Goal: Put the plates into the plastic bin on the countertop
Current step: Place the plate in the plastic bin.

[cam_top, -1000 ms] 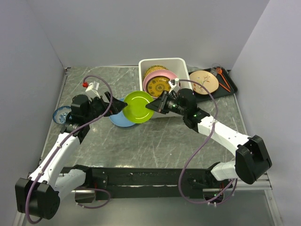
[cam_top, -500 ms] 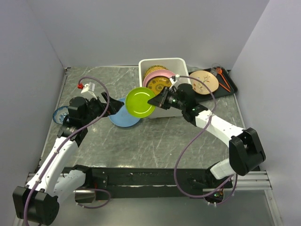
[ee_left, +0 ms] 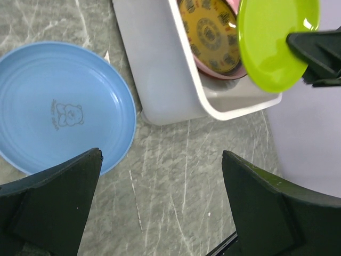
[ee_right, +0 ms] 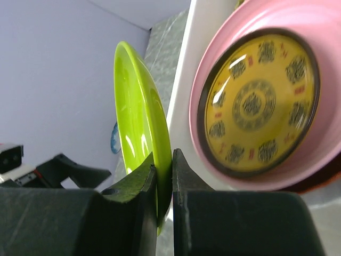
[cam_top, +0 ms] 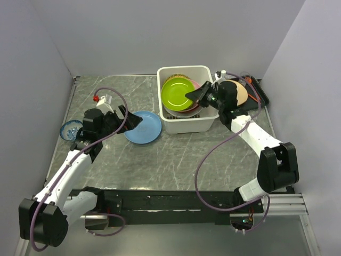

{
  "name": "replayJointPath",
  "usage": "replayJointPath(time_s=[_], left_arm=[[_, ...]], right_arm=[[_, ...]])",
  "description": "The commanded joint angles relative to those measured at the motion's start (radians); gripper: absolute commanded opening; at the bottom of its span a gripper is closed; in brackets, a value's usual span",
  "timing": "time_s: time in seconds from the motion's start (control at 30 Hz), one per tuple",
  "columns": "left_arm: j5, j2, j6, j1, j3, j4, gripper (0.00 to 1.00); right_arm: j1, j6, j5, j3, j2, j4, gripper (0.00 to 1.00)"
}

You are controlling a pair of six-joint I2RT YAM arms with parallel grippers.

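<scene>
A: Overhead and wrist views. Pinches a green plate (cam_top: 177, 93) by its rim with the right gripper (cam_top: 191, 97), jaws pressed together on the thin edge. Holds it tilted over the bin (cam_top: 186, 126), above a pink plate (ee_right: 303, 16) with a yellow plate (ee_right: 257, 102) nested inside. Hard to tell whether touching that stack yet.

B: Likely trouble?

A: Slipping, first. Gripped only at one edge, far off balance, so apt to swing or slide out between the fingers. Released this high and this tilted, could clatter down, end up propped against the bin wall, or tip out onto the countertop (cam_top: 176, 160).

B: And lowering further?

A: Could knock the gripper against the bin's rim and shove the bin sideways, probably light enough to slide. Safer levelled first, then set down on the pink plate before letting go.

B: Other side?

A: Left gripper (cam_top: 133, 119) spread wide, holding nothing, hovering near a blue plate (cam_top: 145, 127). Lies flat on the countertop, just beside the bin. Awkward to catch by a flat rim like that. May only get pushed into the bin wall, or skated away across the smooth surface. Also worth watching for a clash over the bin, if both arms reach toward the same spot.
</scene>
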Motion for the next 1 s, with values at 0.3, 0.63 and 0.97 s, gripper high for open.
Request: replayJointPath(time_s=[0.3,0.63,0.97], left_arm=[[-0.032,-0.021,-0.015,-0.003,-0.01,0.042,0.99],[-0.051,-0.012,-0.034,-0.003,-0.042,0.051,0.99],[-0.02,0.039,-0.069,-0.003,-0.088,0.128,0.99]], right_arm=[[-0.025,-0.045,0.047,0.116,0.135,-0.001,0.0],[-0.045,-0.065,0.118,0.124,0.179,-0.018,0.05],[-0.058,-0.114,0.154,0.142,0.152,-0.075,0.57]])
